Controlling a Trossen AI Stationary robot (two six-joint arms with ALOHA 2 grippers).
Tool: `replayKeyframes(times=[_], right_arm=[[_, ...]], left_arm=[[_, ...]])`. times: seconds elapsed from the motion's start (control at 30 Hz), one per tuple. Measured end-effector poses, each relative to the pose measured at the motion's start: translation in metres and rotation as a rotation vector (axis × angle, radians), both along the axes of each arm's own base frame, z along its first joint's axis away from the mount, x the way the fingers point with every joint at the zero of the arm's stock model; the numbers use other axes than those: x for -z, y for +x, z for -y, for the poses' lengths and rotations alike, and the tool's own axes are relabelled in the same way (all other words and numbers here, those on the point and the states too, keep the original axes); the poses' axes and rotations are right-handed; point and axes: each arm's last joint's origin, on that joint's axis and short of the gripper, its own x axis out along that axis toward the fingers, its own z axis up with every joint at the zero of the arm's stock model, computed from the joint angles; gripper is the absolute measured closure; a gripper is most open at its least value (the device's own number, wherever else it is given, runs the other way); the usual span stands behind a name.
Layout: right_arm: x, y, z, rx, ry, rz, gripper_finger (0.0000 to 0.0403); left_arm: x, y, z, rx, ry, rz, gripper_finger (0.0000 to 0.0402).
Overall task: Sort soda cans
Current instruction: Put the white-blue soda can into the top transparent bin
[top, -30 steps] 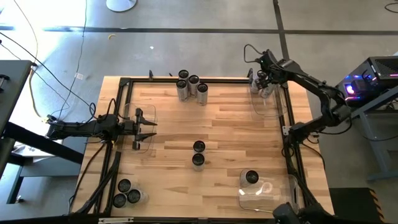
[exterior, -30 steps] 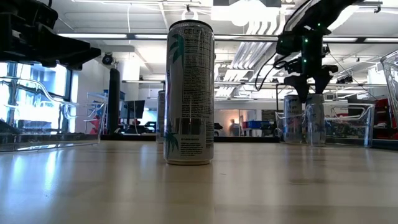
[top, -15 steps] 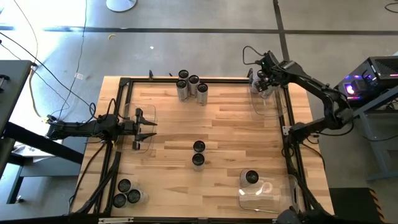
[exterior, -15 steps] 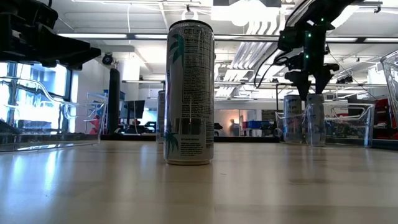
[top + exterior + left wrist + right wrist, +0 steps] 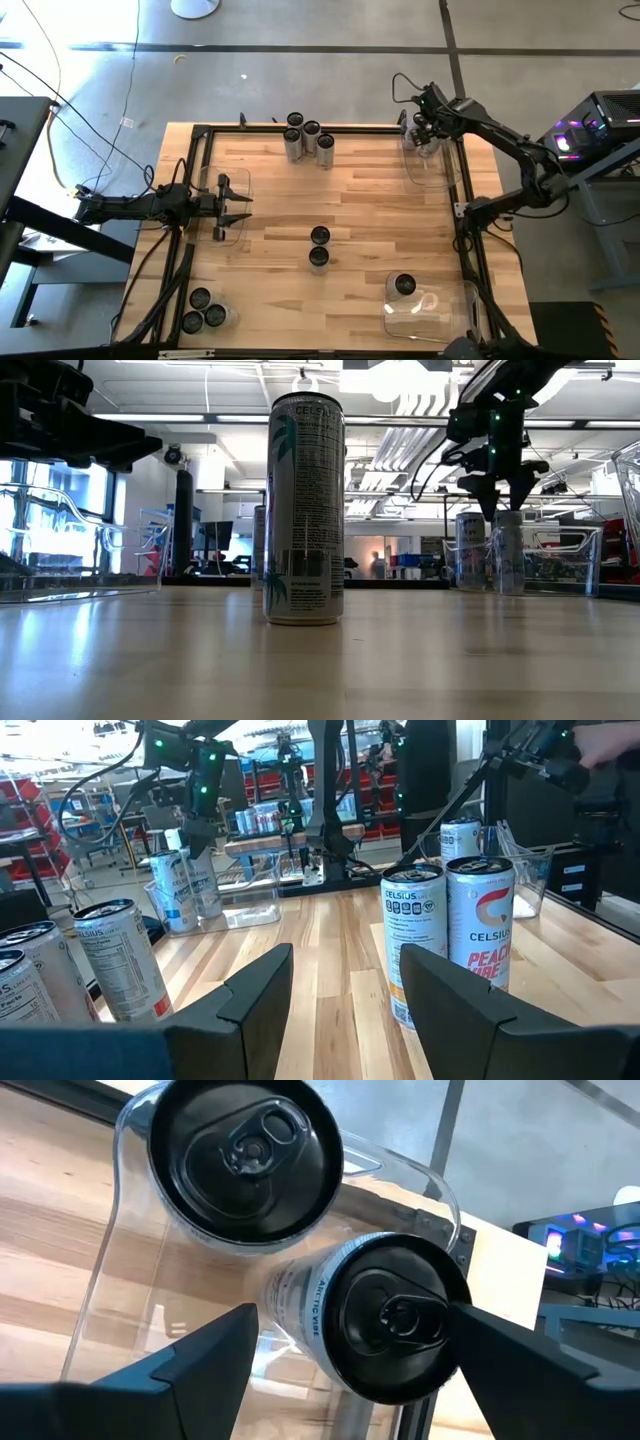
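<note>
Clear plastic square bin [image 5: 432, 165] under right gripper [image 5: 427, 131], already holding dark-topped silver soda can [image 5: 245, 1155]. Second can [image 5: 385, 1317] between spread fingers, unclamped. Step: release done. Next: lift clear. Left gripper [image 5: 236, 201] open, idle.

Three clear bins [image 5: 430, 168] sit on a wooden table [image 5: 360, 200] edged by a black frame [image 5: 188, 180].

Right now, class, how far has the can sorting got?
Done: two cans sit in the far right bin, one in the near right. In hand: the right gripper hangs open over a binned can. Left: three cans at the far edge, two mid-table and three at the near left.
</note>
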Motion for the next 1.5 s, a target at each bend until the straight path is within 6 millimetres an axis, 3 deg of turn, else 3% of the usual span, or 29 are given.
replayKeyframes(times=[1.17,1.5], right_arm=[[-0.001,0.007,-0.012,-0.044,-0.034,-0.154,0.0082],[0.016,0.009,0.001,0.035,0.017,-0.168,0.0082]], left_arm=[[0.0,0.0,0.0,0.0,0.0,0.0,0.0223],[0.0,0.0,0.0,0.0,0.0,0.0,0.0222]])
